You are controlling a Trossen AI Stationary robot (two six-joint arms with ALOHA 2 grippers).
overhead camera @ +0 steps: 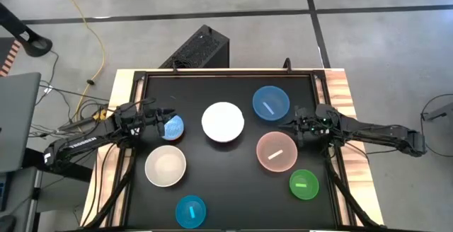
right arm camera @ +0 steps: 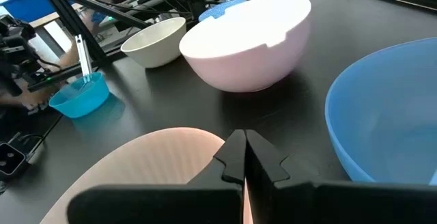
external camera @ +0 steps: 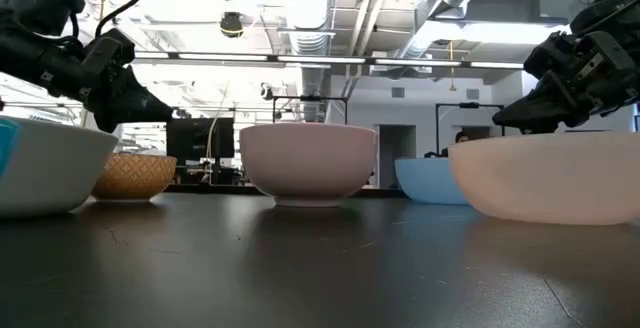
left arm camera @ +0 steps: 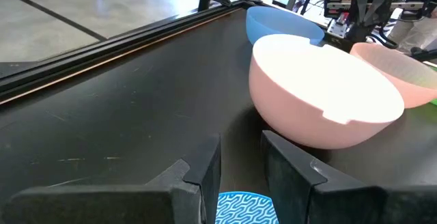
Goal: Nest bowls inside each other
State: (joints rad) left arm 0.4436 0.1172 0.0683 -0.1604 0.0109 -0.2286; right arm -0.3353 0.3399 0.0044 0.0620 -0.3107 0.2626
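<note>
Seven bowls rest upright on their bases on the black table top (overhead camera: 212, 90): blue (overhead camera: 271, 103), white (overhead camera: 223, 122), pink (overhead camera: 276, 151), green (overhead camera: 304, 184), cream (overhead camera: 165, 167), cyan (overhead camera: 190, 211) and a small light-blue one (overhead camera: 174, 127). At the left, my left gripper (left arm camera: 241, 145) hangs just above the light-blue bowl (left arm camera: 247, 207), its fingers a little apart and nothing between them. At the right, my right gripper (right arm camera: 244, 138) is shut and hovers over the pink bowl's far right rim (right arm camera: 171, 142), beside the blue bowl (right arm camera: 389, 115).
A raised black frame (overhead camera: 226, 73) borders the table top, with wooden strips (overhead camera: 340, 90) outside it. A black box (overhead camera: 202, 48) stands behind the far edge. Cables (overhead camera: 85, 112) lie on the floor at the left. Open mat lies between the cream and pink bowls.
</note>
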